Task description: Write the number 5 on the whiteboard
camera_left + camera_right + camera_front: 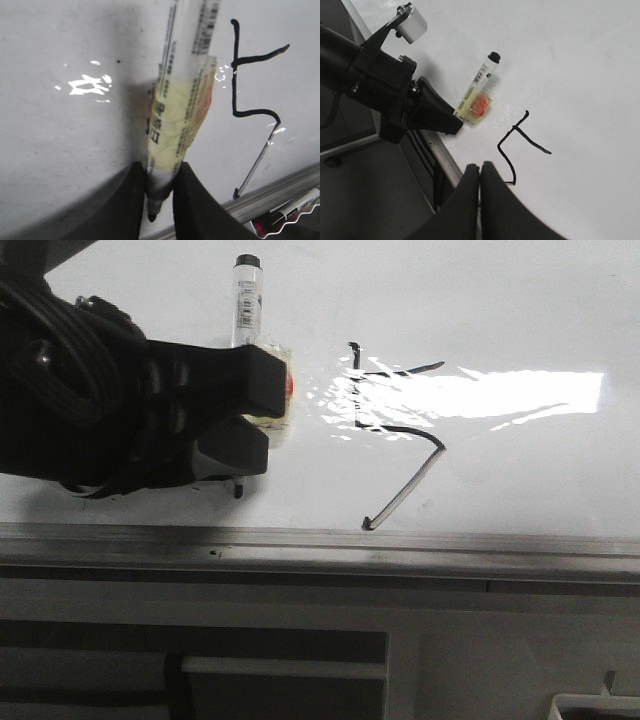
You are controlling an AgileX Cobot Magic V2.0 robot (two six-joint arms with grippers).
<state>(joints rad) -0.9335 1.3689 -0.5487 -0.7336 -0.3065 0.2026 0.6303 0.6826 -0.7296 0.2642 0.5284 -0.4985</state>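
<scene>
The whiteboard (520, 310) fills most of the front view, with a grey edge rail (400, 540) along its near side. A black number 5 (395, 425) is drawn on it, its long tail slanting down to the rail; it also shows in the left wrist view (240, 87) and the right wrist view (512, 142). My left gripper (240, 455) is shut on a white marker (245, 300) wrapped in yellowish tape, tip toward the board, left of the 5. In the left wrist view the marker (182, 100) sits between the fingers (195, 200). My right gripper (480, 172) is shut and empty, above the board.
More markers (295, 205) lie below the rail in the left wrist view. Below the board's rail the front view shows a grey frame and dark openings (270, 660). The left arm (375, 85) reaches over the board edge in the right wrist view.
</scene>
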